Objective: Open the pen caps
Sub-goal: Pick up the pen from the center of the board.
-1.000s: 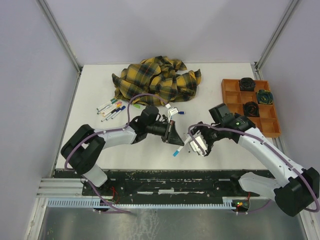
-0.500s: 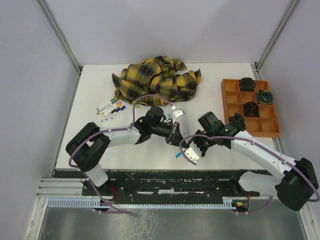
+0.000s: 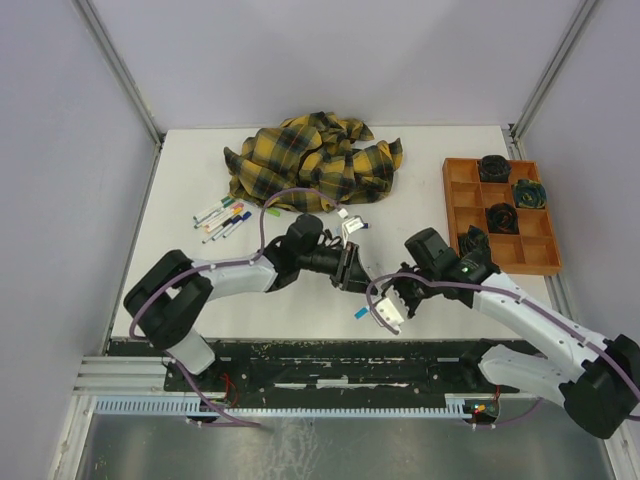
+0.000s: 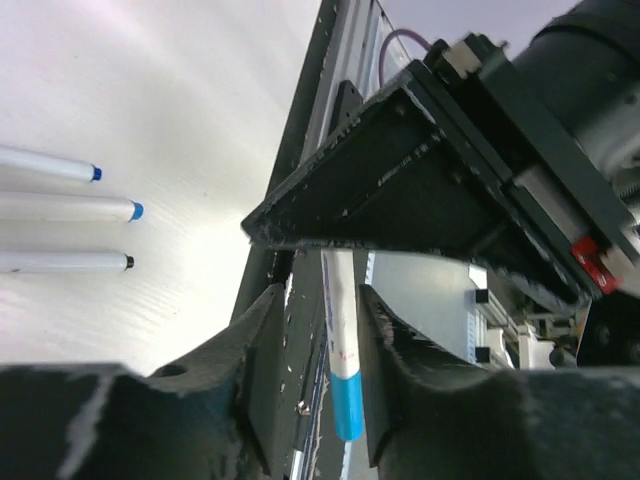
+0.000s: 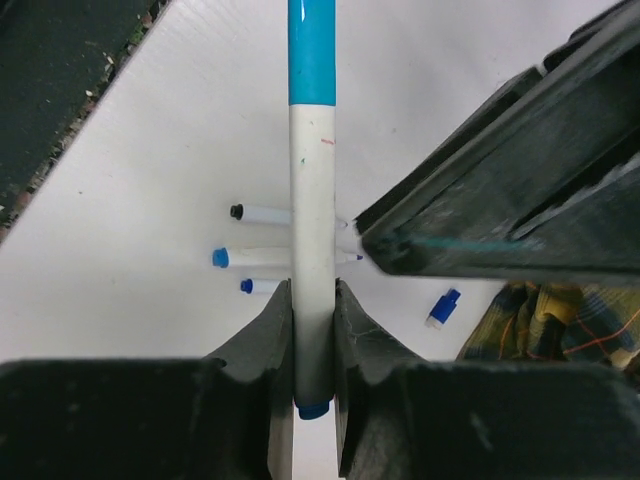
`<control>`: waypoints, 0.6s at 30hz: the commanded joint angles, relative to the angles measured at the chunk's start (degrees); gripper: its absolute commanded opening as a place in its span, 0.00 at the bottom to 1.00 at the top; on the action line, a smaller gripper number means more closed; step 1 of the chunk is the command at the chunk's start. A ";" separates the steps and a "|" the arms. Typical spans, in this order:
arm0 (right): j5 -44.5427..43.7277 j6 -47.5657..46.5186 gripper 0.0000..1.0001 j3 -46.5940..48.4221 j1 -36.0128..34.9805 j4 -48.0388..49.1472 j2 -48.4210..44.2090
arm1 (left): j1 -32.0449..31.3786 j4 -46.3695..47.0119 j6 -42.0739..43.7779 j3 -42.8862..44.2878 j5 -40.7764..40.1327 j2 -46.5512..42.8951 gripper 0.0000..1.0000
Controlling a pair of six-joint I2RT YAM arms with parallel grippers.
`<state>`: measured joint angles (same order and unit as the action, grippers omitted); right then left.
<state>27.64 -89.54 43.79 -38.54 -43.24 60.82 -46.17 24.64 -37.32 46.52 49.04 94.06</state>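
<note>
- Your right gripper (image 5: 312,290) is closed almost fully. Both fingers press against the white barrel of a pen (image 5: 311,200), close to its small blue tail end.
- The pen's light-blue cap (image 5: 311,50) sits on the barrel at the end farthest from that grip.
- Your left gripper (image 4: 322,300) stands partly open near the capped end. The pen is not between its fingers, so it has hold of nothing.
- The two grippers meet over the front middle of the worktop (image 3: 250,300).
- Beyond them, three loose pens (image 5: 250,257) lie side by side on the worktop. A loose blue cap (image 5: 440,308) lies near the plaid cloth (image 5: 545,320).
- From overhead, a group of pens (image 3: 222,218) lies just left of the cloth, and an orange tray (image 3: 462,195) sits at the right edge.
</note>
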 commanded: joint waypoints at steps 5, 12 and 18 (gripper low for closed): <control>9.55 10.17 0.00 0.88 7.89 -4.72 -5.97 | 1.62 9.06 1.24 -8.63 -16.12 -18.53 0.46; 16.01 33.66 0.00 5.99 16.89 -2.85 -6.67 | 1.81 15.53 0.25 -16.63 -35.85 -32.64 0.83; 17.79 58.74 0.00 10.51 19.66 2.40 -3.67 | 1.76 29.37 -10.38 -22.59 -40.31 -33.28 0.89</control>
<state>40.82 -50.92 49.76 -20.01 -45.60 55.57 -44.69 41.12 -39.42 27.14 15.27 60.10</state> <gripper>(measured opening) 0.214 0.891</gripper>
